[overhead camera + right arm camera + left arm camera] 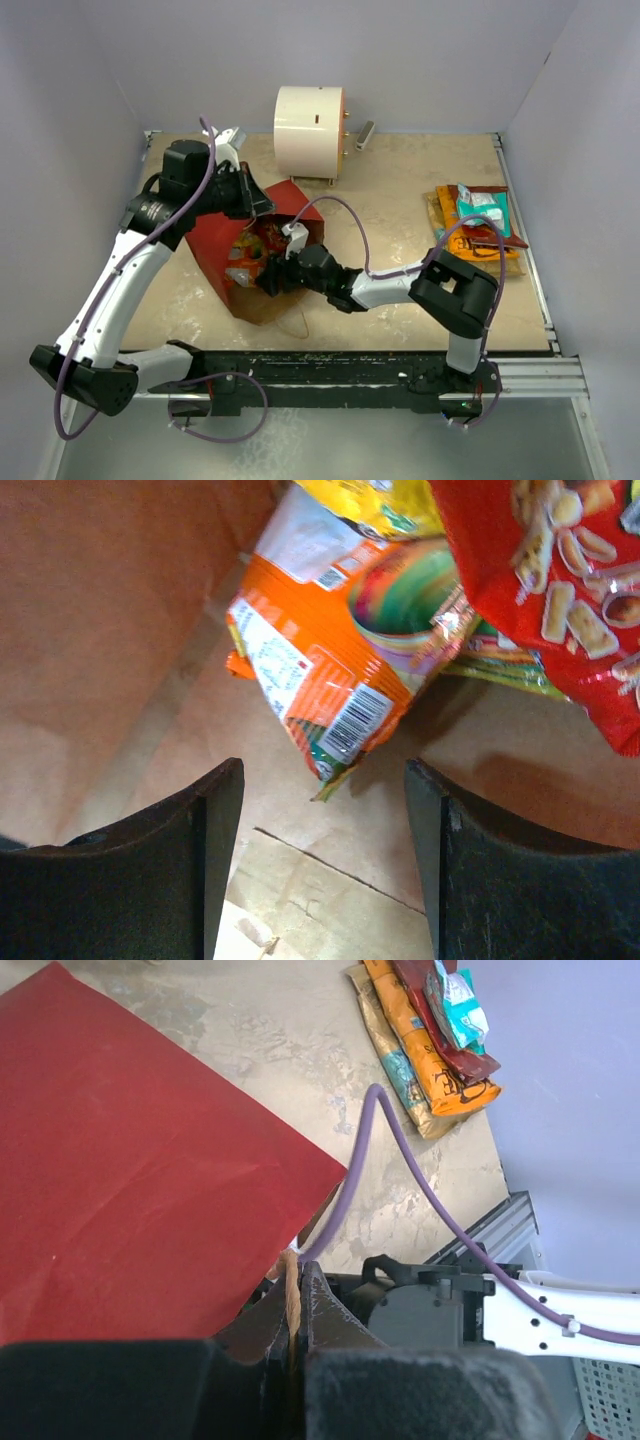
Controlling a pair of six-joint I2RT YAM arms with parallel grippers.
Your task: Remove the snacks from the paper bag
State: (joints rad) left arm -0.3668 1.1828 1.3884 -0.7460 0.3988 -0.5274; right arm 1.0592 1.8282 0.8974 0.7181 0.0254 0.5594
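From above, the mottled beige table (393, 327) carries the paper bag (212, 250) on its side toward the left edge. The bag is matte red outside and brown kraft inside, and its mouth gapes toward the near edge. Crinkled foil snacks (250, 252) show in the mouth. The left gripper (252, 200) sits at the bag's raised far rim. The right gripper (268, 278) reaches into the mouth from the right. A smooth white cylinder (308, 120) stands at the far edge. A flat stack of packets (478, 222) lies along the right edge, with bare surface between it and the bag.

From the left wrist, the bag's red side (130, 1160) is a smooth, faintly creased sheet ending in a sharp corner. The left gripper (296, 1285) is pinched tight on a thin tan strip of the bag; we cannot tell whether it is handle or rim. A purple cable (400, 1150) arcs over open tabletop toward the stacked packets (430, 1040) at the far right corner.

From the right wrist, the right gripper (322, 772) stands wide and holds nothing, its dark fingers (215, 860) over the kraft floor (330, 870). Just ahead lies a glossy orange packet (320, 650), its corner pointing between the fingers. A red packet (560, 600) overlaps it on the right and a yellow packet (370, 500) lies beyond. The kraft wall (110, 610) closes in on the left.
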